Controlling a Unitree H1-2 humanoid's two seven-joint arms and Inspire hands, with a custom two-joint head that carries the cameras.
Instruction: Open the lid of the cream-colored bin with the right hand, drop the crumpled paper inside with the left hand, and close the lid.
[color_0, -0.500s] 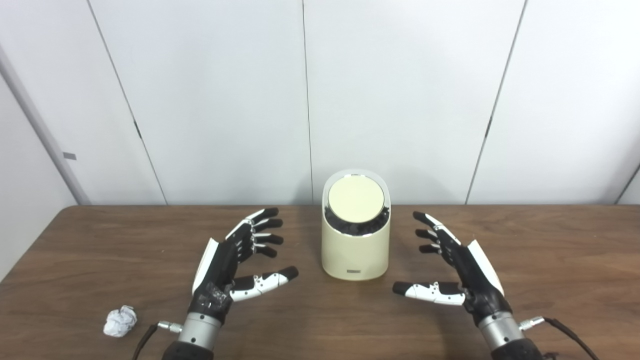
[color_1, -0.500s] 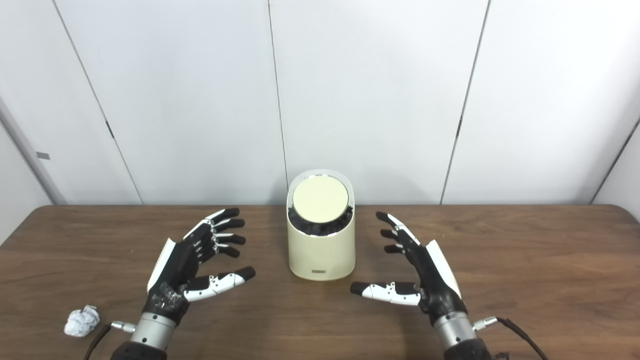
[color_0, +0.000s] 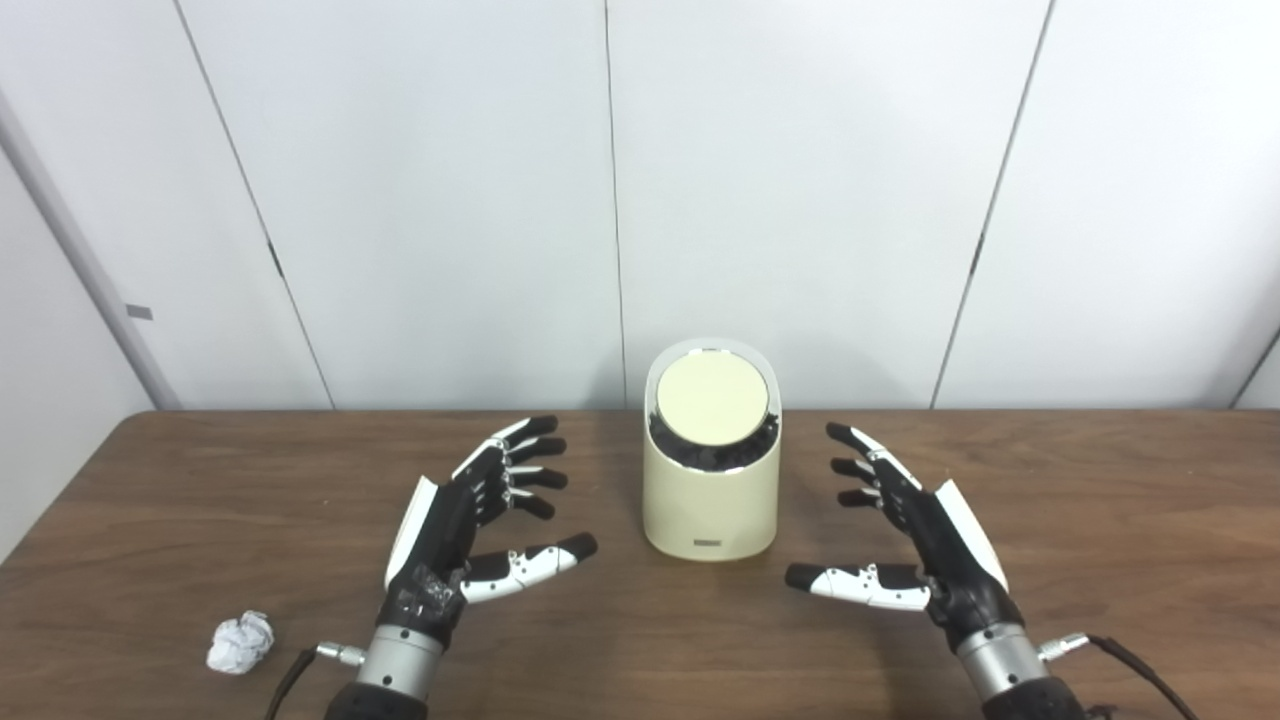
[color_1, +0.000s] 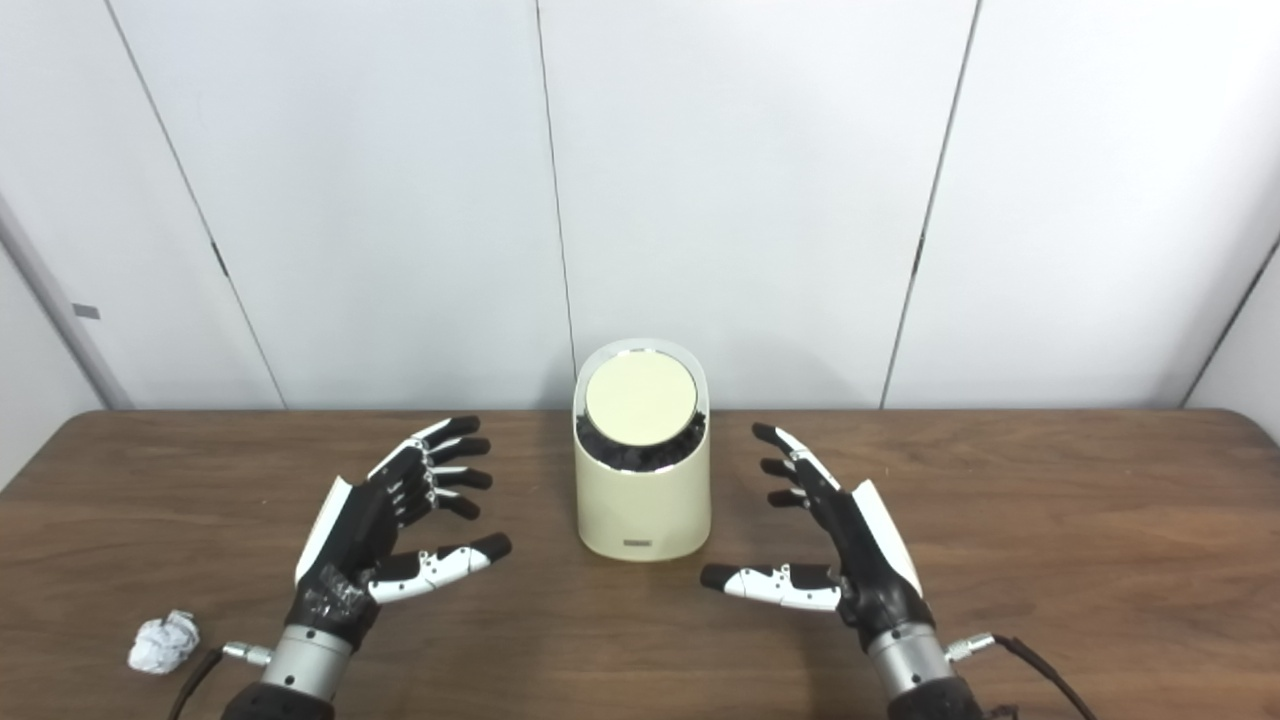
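A brown wooden table (color_0: 1100, 500) is spanning the view before white wall panels (color_0: 800, 180). The cream-colored bin (color_0: 712, 510) is standing upright at the table's centre, its round lid (color_0: 712, 397) sitting closed and tilted toward the camera. The left hand (color_0: 462, 528) and right hand (color_0: 915, 535) are hovering on either side of the bin, fingers spread and holding nothing. The crumpled paper (color_0: 240, 642) is lying near the front left edge, apart from the left hand.
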